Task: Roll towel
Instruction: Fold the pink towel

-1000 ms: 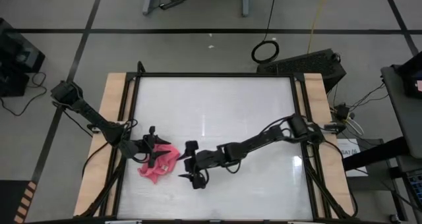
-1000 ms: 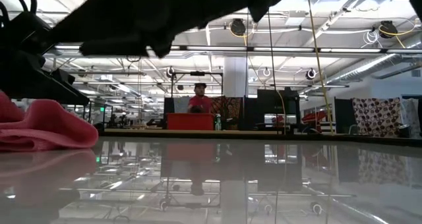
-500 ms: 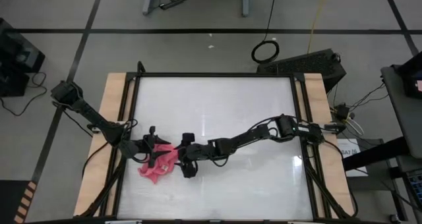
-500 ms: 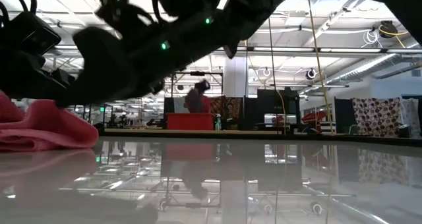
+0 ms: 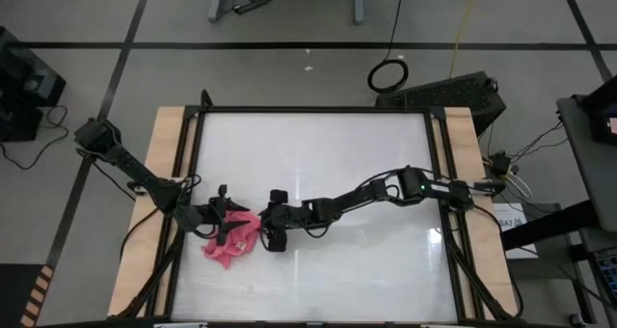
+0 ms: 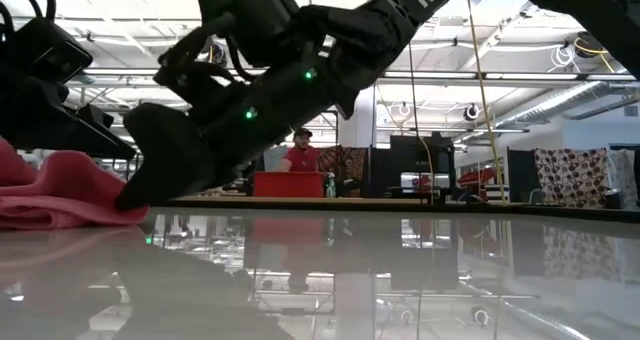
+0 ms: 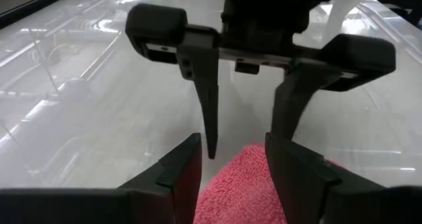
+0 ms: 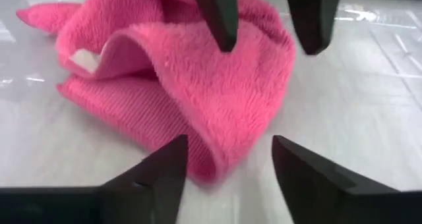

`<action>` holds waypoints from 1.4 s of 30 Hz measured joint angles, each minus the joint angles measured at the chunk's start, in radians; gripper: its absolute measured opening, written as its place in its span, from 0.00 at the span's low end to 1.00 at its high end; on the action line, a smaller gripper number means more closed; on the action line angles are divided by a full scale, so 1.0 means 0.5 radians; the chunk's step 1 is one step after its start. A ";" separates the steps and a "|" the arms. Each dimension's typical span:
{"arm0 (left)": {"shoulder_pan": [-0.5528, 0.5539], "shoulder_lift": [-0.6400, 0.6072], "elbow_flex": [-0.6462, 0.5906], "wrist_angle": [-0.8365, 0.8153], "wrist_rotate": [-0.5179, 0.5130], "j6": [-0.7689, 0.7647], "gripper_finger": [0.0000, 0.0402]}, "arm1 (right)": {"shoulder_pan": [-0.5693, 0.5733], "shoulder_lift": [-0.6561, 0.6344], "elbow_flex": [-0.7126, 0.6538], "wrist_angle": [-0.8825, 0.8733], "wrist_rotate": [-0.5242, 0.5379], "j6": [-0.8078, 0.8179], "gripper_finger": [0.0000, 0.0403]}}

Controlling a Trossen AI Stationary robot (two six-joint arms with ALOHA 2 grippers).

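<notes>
The pink towel (image 5: 224, 249) lies bunched and folded on the table near its left edge, and also shows in the low view (image 6: 70, 190). My left gripper (image 5: 229, 229) sits over the towel from the left, with its fingers part open. My right gripper (image 5: 266, 230) is closing, low over the table at the towel's right-hand end. Its two fingers (image 8: 158, 178) stand on either side of the towel's rounded folded end (image 8: 211, 158). I cannot tell whether they touch it. My left gripper is part open above a raised fold of the towel (image 8: 264, 26), at the towel's right-hand part. The fingers slant down from the table's left. The fold looks several layers thick. The towel stays slack, resting on the table.
The white table top (image 5: 328, 164) is bounded by a black frame (image 5: 198, 135) with wooden strips at the sides. Free room lies to the right and far side of the towel. A person (image 6: 303, 155) stands in the room far behind the table.
My right gripper has gone toward the table's far edge. It has come down to the table at the towel's right-hand end and begun to close. The towel lies as before.
</notes>
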 joint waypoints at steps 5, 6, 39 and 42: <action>0.000 0.000 0.000 -0.001 0.000 0.000 0.43 | -0.003 -0.006 0.001 -0.040 0.004 -0.044 0.19; 0.000 0.000 0.000 -0.001 0.000 0.000 0.43 | -0.003 -0.009 0.001 -0.037 0.003 -0.067 0.11; 0.014 -0.002 0.002 0.859 -0.151 0.234 0.43 | 0.243 -1.465 0.018 -2.030 0.010 -0.008 0.00; 0.014 -0.001 0.002 1.058 -0.152 0.374 0.43 | 0.238 -1.534 0.018 -2.182 0.016 0.070 0.00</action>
